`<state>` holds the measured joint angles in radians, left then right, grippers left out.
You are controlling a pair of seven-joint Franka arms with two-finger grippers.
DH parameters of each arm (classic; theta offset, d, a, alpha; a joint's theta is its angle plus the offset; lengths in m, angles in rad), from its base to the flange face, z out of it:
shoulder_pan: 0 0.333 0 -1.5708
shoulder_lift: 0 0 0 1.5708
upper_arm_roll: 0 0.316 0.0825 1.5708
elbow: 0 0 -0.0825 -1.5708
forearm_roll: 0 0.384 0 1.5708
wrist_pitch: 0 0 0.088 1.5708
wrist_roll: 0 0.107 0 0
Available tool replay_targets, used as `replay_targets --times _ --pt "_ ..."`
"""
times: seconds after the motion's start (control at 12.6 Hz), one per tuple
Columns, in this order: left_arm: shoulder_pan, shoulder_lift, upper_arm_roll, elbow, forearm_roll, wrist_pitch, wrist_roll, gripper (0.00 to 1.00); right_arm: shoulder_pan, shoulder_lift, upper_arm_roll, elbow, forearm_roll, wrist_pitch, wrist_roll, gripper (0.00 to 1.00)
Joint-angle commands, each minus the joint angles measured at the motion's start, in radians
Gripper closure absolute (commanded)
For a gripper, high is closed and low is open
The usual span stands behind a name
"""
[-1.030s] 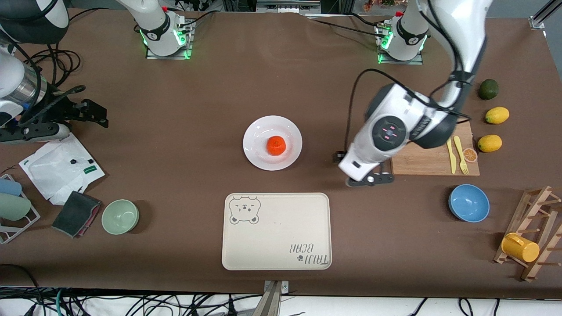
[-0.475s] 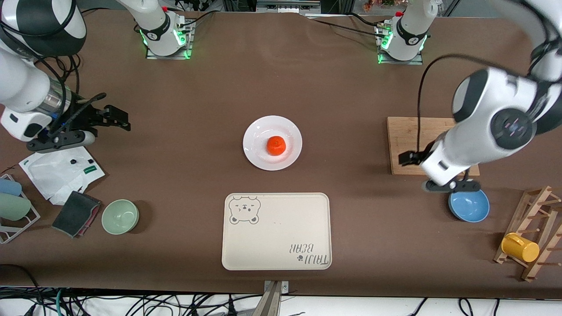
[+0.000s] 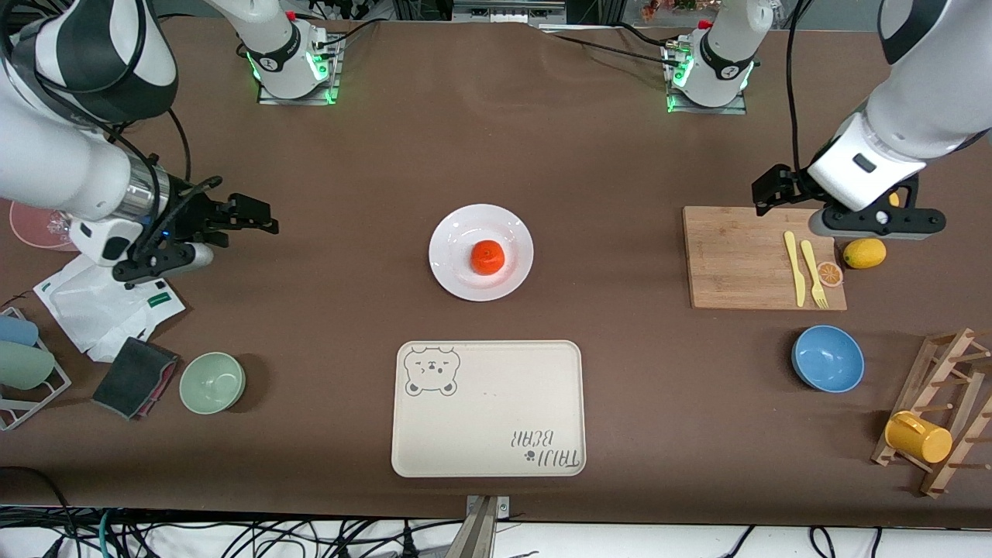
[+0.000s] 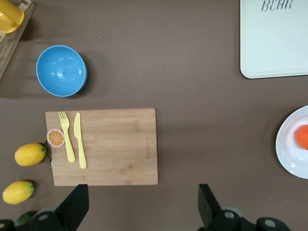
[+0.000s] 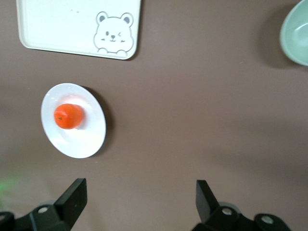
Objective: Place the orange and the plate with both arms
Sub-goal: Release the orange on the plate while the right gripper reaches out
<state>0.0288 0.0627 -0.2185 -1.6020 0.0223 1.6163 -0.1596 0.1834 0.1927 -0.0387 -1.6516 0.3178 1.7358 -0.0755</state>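
The orange [image 3: 488,257] sits on the white plate [image 3: 453,240] in the middle of the table. Both also show in the right wrist view, orange [image 5: 68,116] on plate [image 5: 82,142], and at the edge of the left wrist view, orange [image 4: 302,137] on plate [image 4: 288,151]. My left gripper [image 3: 876,222] hangs open and empty over the edge of the cutting board [image 3: 736,260], its fingers wide apart in the left wrist view [image 4: 142,209]. My right gripper [image 3: 159,263] is open and empty over bare table beside a white bag [image 3: 101,298] at the right arm's end.
A beige bear tray [image 3: 488,408] lies nearer the front camera than the plate. The board holds a yellow knife, fork [image 3: 810,271] and orange slice. A lemon [image 3: 864,253], blue bowl [image 3: 828,358], green bowl [image 3: 212,382], dark cloth [image 3: 136,377] and rack with yellow mug [image 3: 918,436] stand around.
The left arm swung away from beside the plate toward its own end of the table, now over the cutting board. The right gripper moved toward the plate. Plate and orange stayed put.
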Motion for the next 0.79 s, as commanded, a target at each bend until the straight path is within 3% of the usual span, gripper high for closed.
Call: replay_targets --times 0.0,0.48,0.71 --pt "-0.034 -0.054 0.036 -0.082 -0.022 0.051 0.028 0.00 0.001 0.022 0.005 -0.002 0.047 0.007 -0.003 0.00" --pt "-0.032 -0.043 0.024 -0.029 -0.031 0.034 0.051 0.00 -0.002 0.114 0.005 -0.005 0.252 0.040 -0.041 0.00" --pt "-0.032 -0.086 0.024 -0.030 -0.032 -0.036 0.098 0.00 -0.001 0.134 0.006 -0.117 0.421 0.152 -0.145 0.00"
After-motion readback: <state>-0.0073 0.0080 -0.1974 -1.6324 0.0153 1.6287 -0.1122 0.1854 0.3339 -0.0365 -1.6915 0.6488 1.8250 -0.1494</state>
